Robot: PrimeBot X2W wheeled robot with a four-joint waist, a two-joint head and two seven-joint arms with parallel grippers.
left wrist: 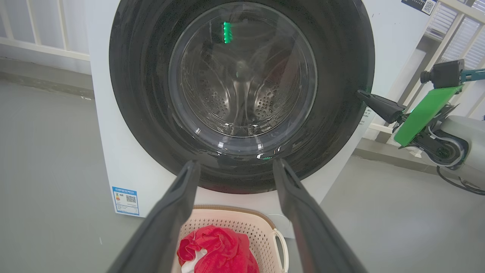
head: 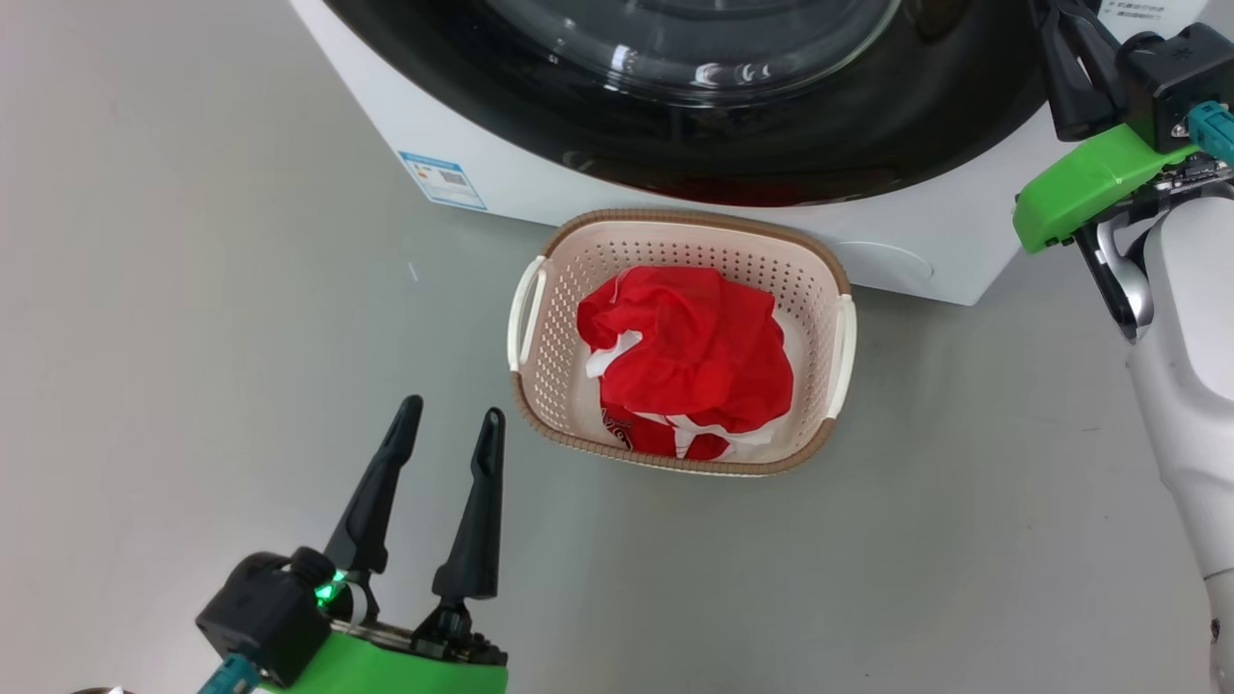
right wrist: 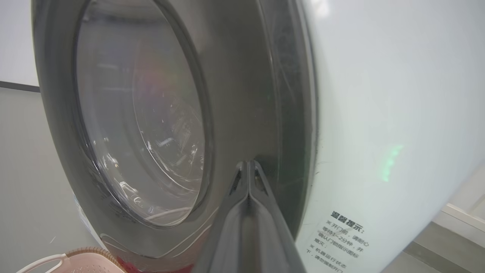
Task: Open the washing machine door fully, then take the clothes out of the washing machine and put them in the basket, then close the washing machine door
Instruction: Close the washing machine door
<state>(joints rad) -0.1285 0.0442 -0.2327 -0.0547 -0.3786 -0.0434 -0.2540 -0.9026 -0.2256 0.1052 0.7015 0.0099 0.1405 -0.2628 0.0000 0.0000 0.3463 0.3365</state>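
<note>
— Starting with the biggest thing: where is the washing machine (left wrist: pixel 117 159)?
— It stands on the grey floor (head: pixel 193 289), white, straight ahead of the robot. The washing machine door (left wrist: pixel 151 94) lies flat against its front, and the steel drum shows through the glass.
— And the basket (head: pixel 675 220)?
— It sits on the floor just in front of the machine, below the door. The clothes (head: pixel 694 357) lie inside it in a crumpled red heap with white trim.
— What about the hands?
— The right gripper (right wrist: pixel 248 163) has its fingers pressed together and holds nothing. Its tip is at the outer edge of the door's black rim, on the robot's right. The left gripper (head: pixel 453 410) hangs over the floor just left of the basket, fingers spread and empty.
— Anything smaller?
— A blue and white label (head: pixel 442 180) sits low on the machine's front.
</note>
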